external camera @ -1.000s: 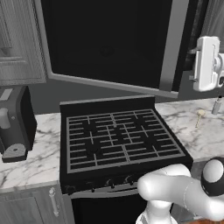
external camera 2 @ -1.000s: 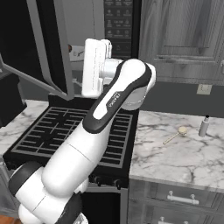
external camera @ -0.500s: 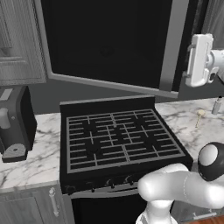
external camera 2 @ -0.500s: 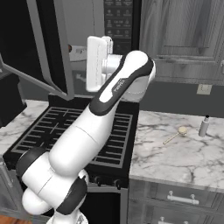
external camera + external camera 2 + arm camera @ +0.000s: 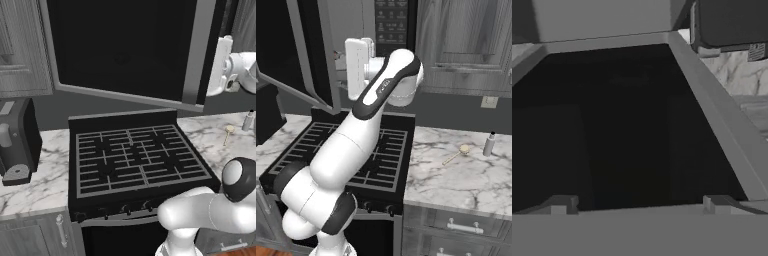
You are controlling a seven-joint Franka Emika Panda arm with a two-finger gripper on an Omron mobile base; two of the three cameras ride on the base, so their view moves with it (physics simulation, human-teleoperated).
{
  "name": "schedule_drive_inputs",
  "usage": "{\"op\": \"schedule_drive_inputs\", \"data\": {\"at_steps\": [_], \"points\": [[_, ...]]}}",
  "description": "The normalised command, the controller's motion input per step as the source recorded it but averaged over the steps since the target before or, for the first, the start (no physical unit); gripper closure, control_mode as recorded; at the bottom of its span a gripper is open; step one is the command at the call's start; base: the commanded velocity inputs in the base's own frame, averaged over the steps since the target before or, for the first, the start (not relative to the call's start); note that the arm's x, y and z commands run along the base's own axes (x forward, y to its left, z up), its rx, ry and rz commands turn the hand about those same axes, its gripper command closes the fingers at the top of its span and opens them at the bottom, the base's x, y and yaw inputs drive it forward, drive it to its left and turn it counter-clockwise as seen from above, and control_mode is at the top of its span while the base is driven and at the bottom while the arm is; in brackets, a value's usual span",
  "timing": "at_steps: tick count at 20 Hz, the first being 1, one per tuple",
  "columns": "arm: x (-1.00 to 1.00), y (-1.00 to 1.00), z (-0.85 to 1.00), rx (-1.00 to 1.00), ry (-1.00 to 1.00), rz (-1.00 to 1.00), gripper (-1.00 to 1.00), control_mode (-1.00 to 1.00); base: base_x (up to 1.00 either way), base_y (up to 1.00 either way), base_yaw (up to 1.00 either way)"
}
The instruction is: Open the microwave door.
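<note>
At the far left of the left base view sits a small boxy black coffee machine on the veined white marble counter (image 5: 47,175). Next comes the black gas stove (image 5: 135,160), its flat grid of matte iron grates squared off in straight bars. Above it hangs the microwave door (image 5: 125,47), swung wide out over the stove: a broad slab of glossy black glass in a smooth light grey frame, with a straight vertical grey bar down its right side. In the right base view the microwave (image 5: 391,25) itself shows as a dark cavity with a narrow dark button panel, set among grey wood-grain cabinets (image 5: 466,45).

My gripper (image 5: 220,67) sits just beside the door's free edge, its white blocky hand near the frame. My two dark finger tips (image 5: 559,204) stand wide apart, with nothing between them but the door's dark glass ahead.

Further right, on the marble, lie a pale wooden spoon-like tool (image 5: 456,153) and a small upright grey bottle (image 5: 489,144).
</note>
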Motion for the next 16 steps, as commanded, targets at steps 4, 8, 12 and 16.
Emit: {"op": "schedule_drive_inputs", "data": {"at_steps": [4, 8, 12, 16], "points": [[-0.01, 0.45, 0.01, 0.0, -0.09, 0.05, -1.0, -1.0, 0.0, 0.0, 0.0], [-0.22, 0.37, 0.17, 0.0, -0.06, 0.1, -1.0, -1.0, 0.0, 0.0, 0.0], [-0.69, 0.31, 0.28, 0.0, -0.11, 0.14, -1.0, -1.0, 0.0, 0.0, 0.0], [-0.98, 0.51, 0.29, 0.0, -0.19, 0.11, -1.0, -1.0, 0.0, 0.0, 0.0]]}}
